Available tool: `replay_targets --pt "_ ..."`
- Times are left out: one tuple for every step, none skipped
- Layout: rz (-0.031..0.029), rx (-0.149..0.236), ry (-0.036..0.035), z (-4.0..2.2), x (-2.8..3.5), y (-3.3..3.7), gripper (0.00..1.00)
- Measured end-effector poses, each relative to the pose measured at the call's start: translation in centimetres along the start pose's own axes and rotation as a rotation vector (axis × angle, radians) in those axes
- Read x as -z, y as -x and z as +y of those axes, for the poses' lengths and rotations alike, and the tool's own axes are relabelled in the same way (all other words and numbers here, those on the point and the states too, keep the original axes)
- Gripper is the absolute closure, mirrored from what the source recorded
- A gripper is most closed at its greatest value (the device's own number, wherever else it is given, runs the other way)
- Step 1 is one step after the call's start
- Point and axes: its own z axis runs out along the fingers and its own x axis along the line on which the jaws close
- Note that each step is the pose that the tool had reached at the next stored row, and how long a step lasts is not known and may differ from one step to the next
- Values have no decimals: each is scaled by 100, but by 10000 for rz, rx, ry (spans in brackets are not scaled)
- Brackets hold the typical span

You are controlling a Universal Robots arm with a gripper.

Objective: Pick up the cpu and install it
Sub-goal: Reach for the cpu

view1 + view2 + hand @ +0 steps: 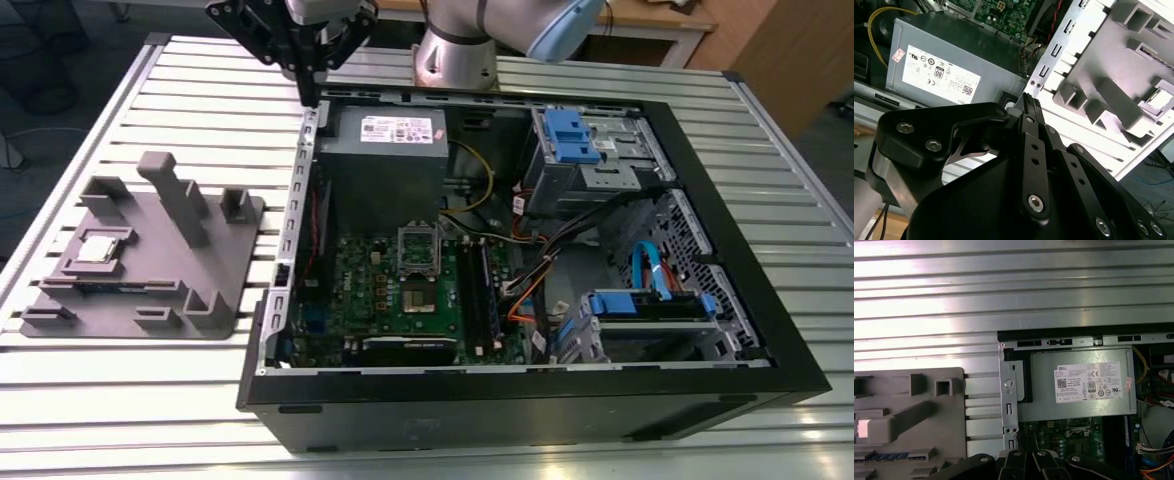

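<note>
The cpu (100, 246) is a small silver square lying in a recess of the grey fixture tray (200, 270), at the exterior view's left beside the open computer case. In the second wrist view the cpu (1160, 102) shows pale on that tray. My gripper (310, 97) hangs over the case's far left corner, above the power supply (384, 130), well away from the cpu. Its black fingers (1030, 117) lie together with nothing between them. On the green motherboard (360, 290), the metal-framed socket (418, 250) sits near the middle.
The black case rim (534, 385) walls in the board. Blue drive cages (574, 140) and loose cables (534, 270) crowd the case's right side. Upright grey posts (174, 195) rise from the fixture tray. The slatted metal table (134, 400) lies around both.
</note>
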Motion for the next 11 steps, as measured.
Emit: replay_targets --pt "0 -1 0 -1 0 -7 89" --pt "0 0 0 0 0 -10 89" --pt "0 0 -1 -1 1 -13 89" --pt "1 0 -1 -1 1 -17 89" --pt "0 -1 -1 -1 1 -21 89" --pt "0 0 -1 -2 1 -25 89" --pt "0 0 -1 -2 1 -29 89" --pt "0 0 -1 -2 1 -31 89" --pt "1 0 -1 -2 1 -32 89" --pt "1 -1 -1 -2 1 -34 89" --pt "1 -1 -1 -2 1 -35 89"
